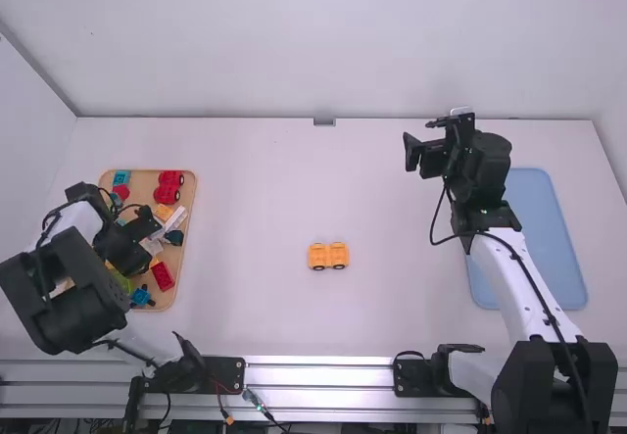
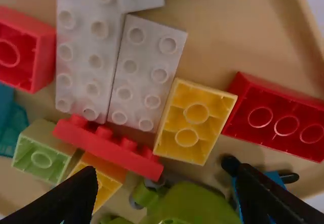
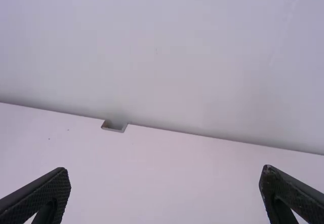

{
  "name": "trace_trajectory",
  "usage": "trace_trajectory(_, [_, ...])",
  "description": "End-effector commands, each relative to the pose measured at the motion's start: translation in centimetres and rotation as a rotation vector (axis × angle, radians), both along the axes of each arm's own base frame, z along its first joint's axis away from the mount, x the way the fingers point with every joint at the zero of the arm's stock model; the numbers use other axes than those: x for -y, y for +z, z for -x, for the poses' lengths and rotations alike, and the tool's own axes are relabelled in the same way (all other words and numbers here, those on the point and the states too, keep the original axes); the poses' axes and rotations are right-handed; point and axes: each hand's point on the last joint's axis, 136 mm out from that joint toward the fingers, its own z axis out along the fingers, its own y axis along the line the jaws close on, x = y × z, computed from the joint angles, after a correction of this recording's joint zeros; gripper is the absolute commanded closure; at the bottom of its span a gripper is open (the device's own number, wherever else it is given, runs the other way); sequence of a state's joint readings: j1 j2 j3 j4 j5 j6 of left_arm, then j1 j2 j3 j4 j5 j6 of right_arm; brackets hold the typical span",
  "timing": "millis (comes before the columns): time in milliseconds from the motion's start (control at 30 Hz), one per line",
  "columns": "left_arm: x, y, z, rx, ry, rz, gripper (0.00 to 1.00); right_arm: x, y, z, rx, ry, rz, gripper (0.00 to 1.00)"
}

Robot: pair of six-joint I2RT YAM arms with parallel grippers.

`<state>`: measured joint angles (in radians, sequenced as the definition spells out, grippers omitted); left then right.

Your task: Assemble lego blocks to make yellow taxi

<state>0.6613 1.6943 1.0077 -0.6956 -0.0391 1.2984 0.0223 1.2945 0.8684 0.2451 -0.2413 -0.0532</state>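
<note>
Bordering the near side: metal rail [image 1: 323, 370], crossed and partly hidden by the arms' bases.
Left pincer [image 1: 127, 246]: over the wooden tray [image 1: 142, 182] at left, fingers apart; its arm and body hide much of the tray's middle and left side.
Green rounded piece [image 2: 192, 206]: in the tray, cut off at the left wrist view's edge; its full shape is hard to make out.
Blue piece [image 2: 276, 176]: beside it, partly behind one finger, black ends poking out.
Yellow brick [image 2: 195, 114]: in the tray, underside up, between a white brick [image 2: 147, 75], studs up, and a red brick [image 2: 281, 118], underside up.
Yellow car [image 1: 328, 256]: near the middle of the desk [image 1: 265, 199], dark wheels only partly visible, far side hidden.
Blue tray [image 1: 551, 248]: at right, left part covered by the right arm.
Red wheeled piece [image 1: 168, 187]: wooden tray's far end.
Right pincer [image 1: 421, 137]: raised at far right, fingers wide apart.
</note>
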Motion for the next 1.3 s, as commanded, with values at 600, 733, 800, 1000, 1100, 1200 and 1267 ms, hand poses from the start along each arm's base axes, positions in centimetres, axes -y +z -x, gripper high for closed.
trace_trajectory(600, [1.8, -2.9, 0.2, 0.047, -0.042, 0.056, 0.36, 0.1, 2.4, -0.2, 0.056, -0.005, -0.005, 0.01])
trace_trajectory(733, [2.1, -2.9, -0.2, 0.067, -0.051, 0.072, 0.35, 0.1, 2.4, -0.2, 0.056, -0.005, -0.005, 0.01])
trace_trajectory(800, [2.0, -2.9, 0.0, 0.057, -0.047, 0.066, 0.35, 0.1, 2.4, -0.2, 0.055, -0.005, -0.005, 0.01])
trace_trajectory(1000, [1.5, -2.9, 0.6, 0.053, -0.007, 0.069, 0.36, 0.1, 2.4, -0.2, 0.055, -0.005, -0.005, 0.01])
trace_trajectory(1100, [1.4, -2.9, 0.6, 0.061, 0.000, 0.077, 0.36, 0.1, 2.4, -0.2, 0.057, -0.005, -0.004, 0.01])
trace_trajectory(1200, [1.4, -2.9, 0.6, 0.059, -0.004, 0.072, 0.36, 0.1, 2.4, -0.2, 0.057, -0.005, -0.005, 0.01])
trace_trajectory(1267, [1.5, -2.9, 0.3, 0.070, -0.017, 0.078, 0.36, 0.1, 2.4, -0.2, 0.056, -0.005, -0.005, 0.01])
